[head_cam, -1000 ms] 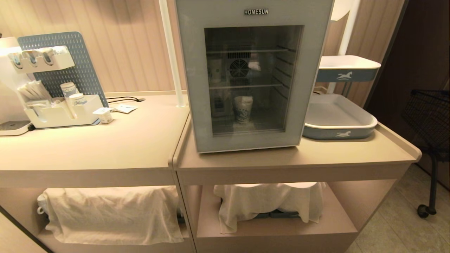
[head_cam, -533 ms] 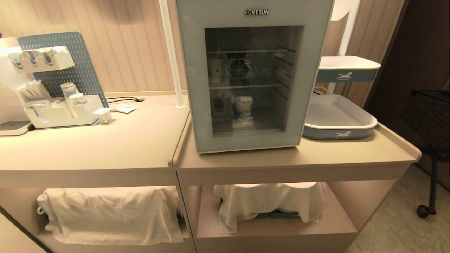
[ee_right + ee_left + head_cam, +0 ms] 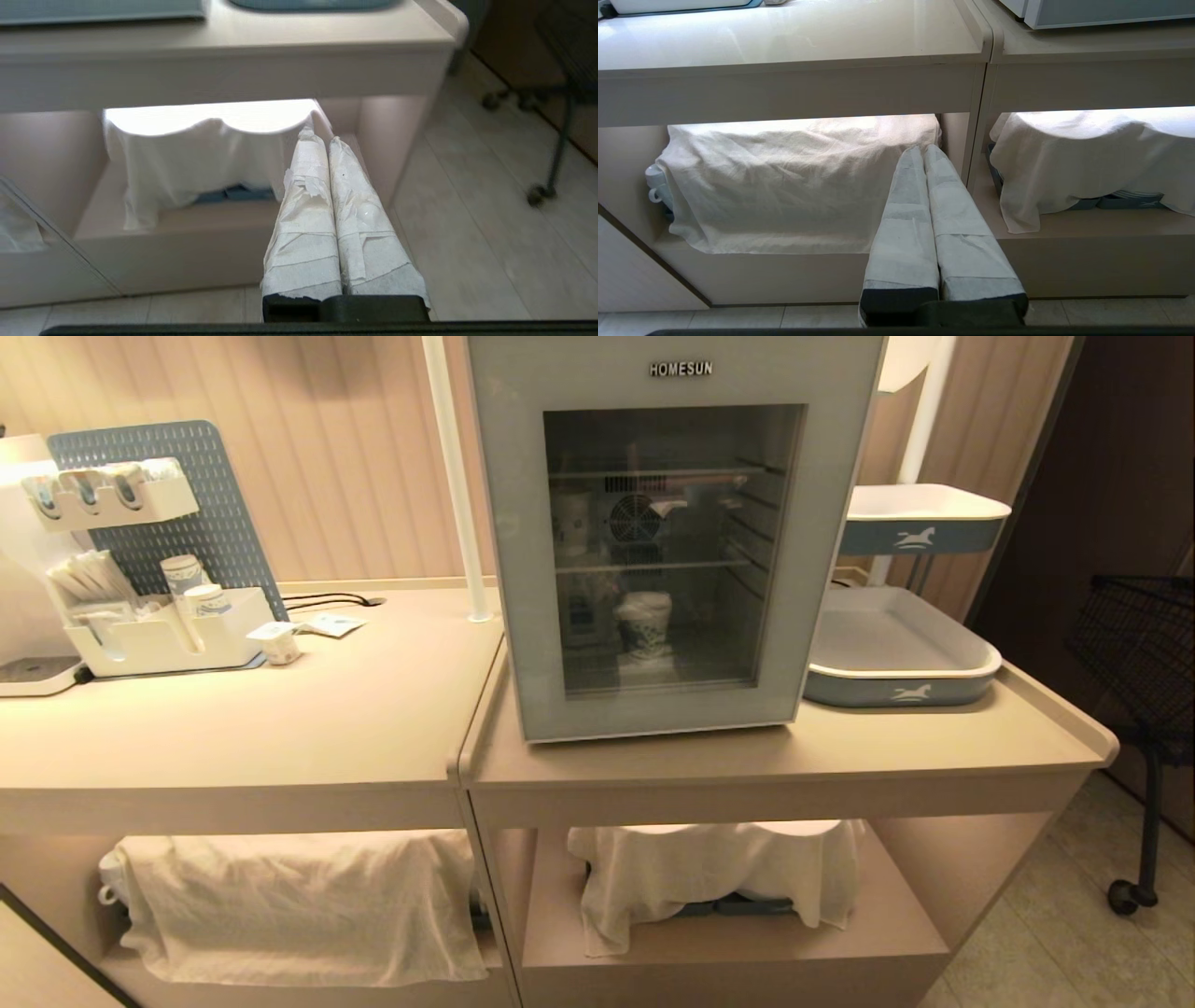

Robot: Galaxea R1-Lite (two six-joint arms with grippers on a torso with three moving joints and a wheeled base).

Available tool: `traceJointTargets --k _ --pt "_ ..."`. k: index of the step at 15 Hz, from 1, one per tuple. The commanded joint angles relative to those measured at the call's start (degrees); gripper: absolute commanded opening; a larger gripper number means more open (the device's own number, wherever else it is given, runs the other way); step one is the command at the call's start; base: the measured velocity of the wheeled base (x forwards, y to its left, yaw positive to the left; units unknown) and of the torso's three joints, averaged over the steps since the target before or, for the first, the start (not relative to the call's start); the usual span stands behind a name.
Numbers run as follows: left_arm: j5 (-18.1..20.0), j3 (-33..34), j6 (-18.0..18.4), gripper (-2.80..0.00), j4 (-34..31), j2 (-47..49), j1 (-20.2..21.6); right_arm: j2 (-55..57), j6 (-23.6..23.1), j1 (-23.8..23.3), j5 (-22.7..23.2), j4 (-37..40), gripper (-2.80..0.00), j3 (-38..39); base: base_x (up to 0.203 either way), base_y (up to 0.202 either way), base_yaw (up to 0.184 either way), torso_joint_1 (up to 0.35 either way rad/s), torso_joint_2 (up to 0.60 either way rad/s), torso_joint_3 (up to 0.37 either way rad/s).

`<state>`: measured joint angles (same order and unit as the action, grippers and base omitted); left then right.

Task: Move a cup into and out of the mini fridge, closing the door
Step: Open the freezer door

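Note:
The white mini fridge (image 3: pixel 635 518) stands on the right counter with its grey-framed glass door (image 3: pixel 523 569) shut flat. Through the dark glass I see the cup (image 3: pixel 646 625), white with a blue print, upright on the fridge's bottom level. Neither arm shows in the head view. My left gripper (image 3: pixel 923 148) hangs low before the cloth-covered lower shelf, its wrapped fingers pressed together on nothing. My right gripper (image 3: pixel 322 135) is likewise shut and empty, low in front of the right counter's lower shelf.
A white organiser with stacked paper cups (image 3: pixel 182 574) and a small tub (image 3: pixel 280 644) sit on the left counter. Blue-and-white trays (image 3: pixel 901 658) lie right of the fridge. White cloths (image 3: pixel 299 896) drape the lower shelves. A black wire cart (image 3: pixel 1139 644) stands at far right.
Only the reflections in the door glass have shifted. The cup, the door and the counters stay as they were.

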<state>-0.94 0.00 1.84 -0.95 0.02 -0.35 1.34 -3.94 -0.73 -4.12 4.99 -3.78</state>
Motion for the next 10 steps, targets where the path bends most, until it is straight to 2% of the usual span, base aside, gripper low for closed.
traceJointTargets --k 1,2,10 --pt "0.0 0.1 0.0 -2.80 0.0 0.1 0.0 -1.3 -0.5 0.1 2.3 -5.4 -2.80 3.7 0.000 0.000 0.000 0.000 0.00 0.000" --pt "0.0 0.1 0.0 -2.80 0.0 0.1 0.0 -1.3 -0.8 0.1 3.9 -5.2 -2.80 5.2 0.000 0.000 0.000 0.000 0.00 0.000" --pt "0.0 0.1 0.1 -2.80 0.0 0.1 0.0 -1.3 -1.7 0.1 4.6 -4.9 -2.80 4.9 0.000 0.000 0.000 0.000 0.00 0.000"
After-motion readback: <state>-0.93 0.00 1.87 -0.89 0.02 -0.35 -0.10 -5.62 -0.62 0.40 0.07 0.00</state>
